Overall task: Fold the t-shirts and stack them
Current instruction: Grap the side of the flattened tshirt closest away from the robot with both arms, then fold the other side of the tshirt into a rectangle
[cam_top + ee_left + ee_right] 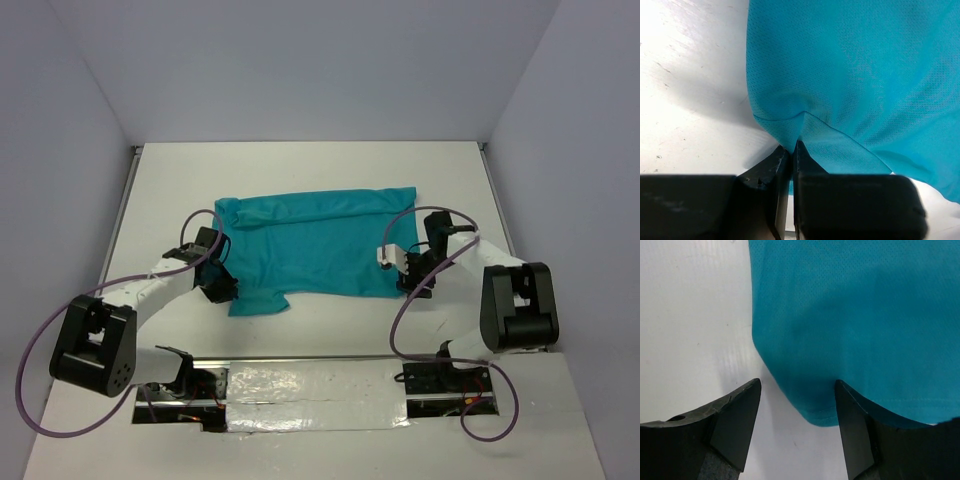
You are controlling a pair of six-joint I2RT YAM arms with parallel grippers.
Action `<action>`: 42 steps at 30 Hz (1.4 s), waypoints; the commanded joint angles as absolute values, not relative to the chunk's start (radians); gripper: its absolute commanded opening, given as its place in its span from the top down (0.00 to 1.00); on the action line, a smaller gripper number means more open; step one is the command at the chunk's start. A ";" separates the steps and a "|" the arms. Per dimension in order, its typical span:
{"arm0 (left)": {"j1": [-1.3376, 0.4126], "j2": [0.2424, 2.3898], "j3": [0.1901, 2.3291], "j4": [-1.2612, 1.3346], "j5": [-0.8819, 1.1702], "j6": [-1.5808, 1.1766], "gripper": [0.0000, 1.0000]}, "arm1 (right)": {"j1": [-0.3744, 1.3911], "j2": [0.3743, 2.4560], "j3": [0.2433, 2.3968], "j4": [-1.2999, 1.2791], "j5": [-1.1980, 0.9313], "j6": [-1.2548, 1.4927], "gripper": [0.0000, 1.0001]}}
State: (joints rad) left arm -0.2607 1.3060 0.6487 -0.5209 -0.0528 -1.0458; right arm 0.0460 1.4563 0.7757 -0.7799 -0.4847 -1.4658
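One teal t-shirt (318,245) lies spread across the middle of the white table, partly folded, a sleeve sticking out at its near left. My left gripper (222,283) sits at the shirt's near left edge, shut on a pinch of the teal cloth (790,131), which lifts into a small peak between the fingers. On the other side, my right gripper (408,272) is at the near right corner, open, with the rounded cloth corner (820,410) lying on the table between its two fingers (740,415) and not pinched.
White walls close in the table on the left, back and right. Black arm bases and a taped metal strip (310,385) run along the near edge. Purple cables (405,300) loop beside each arm.
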 commanded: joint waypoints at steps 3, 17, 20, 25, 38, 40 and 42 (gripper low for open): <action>-0.262 1.281 0.683 -0.538 -0.037 -1.028 0.82 | 0.078 1.511 0.792 -0.686 -0.450 -1.404 0.33; -0.262 1.203 0.779 -0.620 -0.021 -0.980 0.88 | 0.049 1.384 0.859 -0.833 -0.547 -1.424 0.87; -0.261 1.160 0.827 -0.656 -0.035 -0.963 0.88 | 0.029 1.358 0.948 -0.900 -0.594 -1.417 0.87; -0.241 1.169 0.931 -0.660 -0.067 -0.934 0.89 | 0.008 1.429 1.121 -0.945 -0.656 -1.355 0.86; -0.110 1.531 1.256 -0.511 0.032 -0.890 0.92 | -0.020 1.742 1.440 -0.862 -0.695 -1.123 0.86; -0.094 1.606 1.296 -0.506 0.046 -0.885 0.92 | -0.020 1.782 1.476 -0.847 -0.690 -1.095 0.86; -0.081 1.675 1.357 -0.515 0.063 -0.874 0.92 | -0.020 1.816 1.497 -0.824 -0.677 -1.072 0.86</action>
State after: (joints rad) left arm -0.1013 1.6135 1.2808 -0.5377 0.0227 -0.9108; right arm -0.0139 1.7828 1.4330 -0.8646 -0.6662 -1.1397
